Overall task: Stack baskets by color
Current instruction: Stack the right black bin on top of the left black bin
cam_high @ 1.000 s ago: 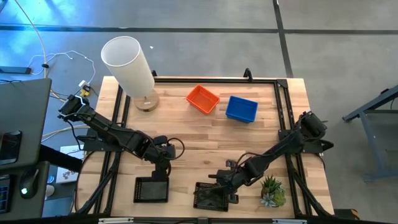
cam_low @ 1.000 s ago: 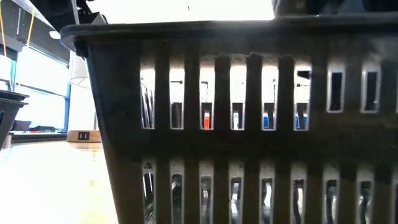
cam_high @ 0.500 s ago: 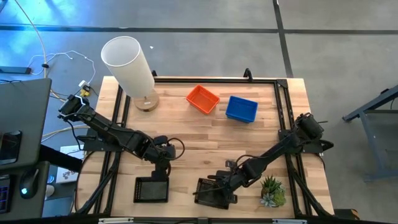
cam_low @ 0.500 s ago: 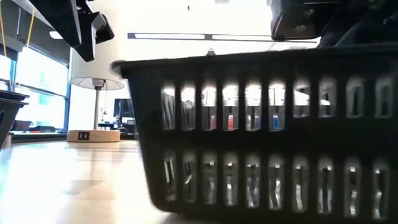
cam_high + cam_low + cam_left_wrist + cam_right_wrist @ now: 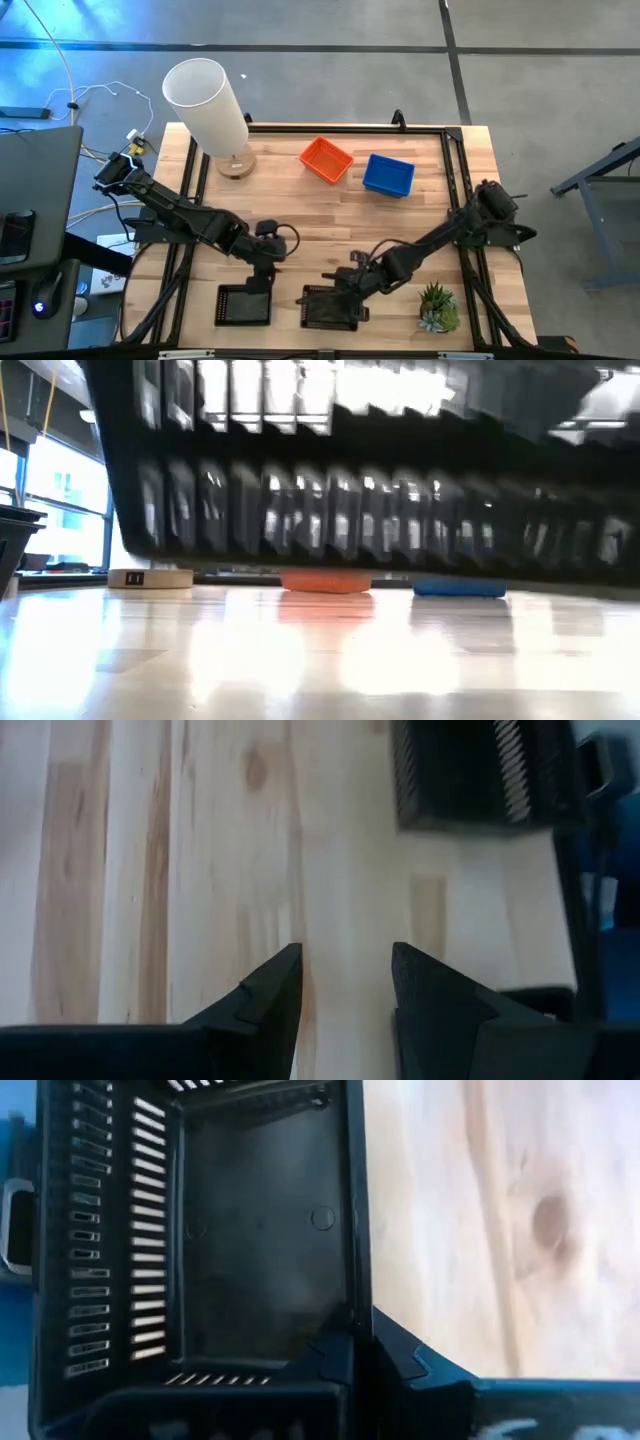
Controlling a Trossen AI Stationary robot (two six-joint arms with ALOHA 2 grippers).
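While no brand, label or writing can be read anywhere, we see our right tool [image 5: 345, 288] clamped shut on the wall of a black basket [image 5: 328, 308] at the near edge of the tabletop [image 5: 300, 215]. Our right arm reaches low and diagonally in from the middle of the right side. From the low view this basket [image 5: 380, 470] hangs tilted and clear of the wood, which the high view does not tell. The right wrist view looks down into its bare floor [image 5: 260, 1230], with the pinched fingers [image 5: 345, 1355] on either side of its rim.

Just to the left lies a second black basket [image 5: 244, 304]. Our left tool [image 5: 262, 268] hovers beside its far edge, jaws apart and holding nothing; its fingers [image 5: 265, 995] frame bare wood.

Farther off sit an orange basket [image 5: 326, 159] and a blue basket [image 5: 388, 175], close together. A white lamp [image 5: 208, 105] stands at the far left corner, a small plant [image 5: 436, 305] near right.
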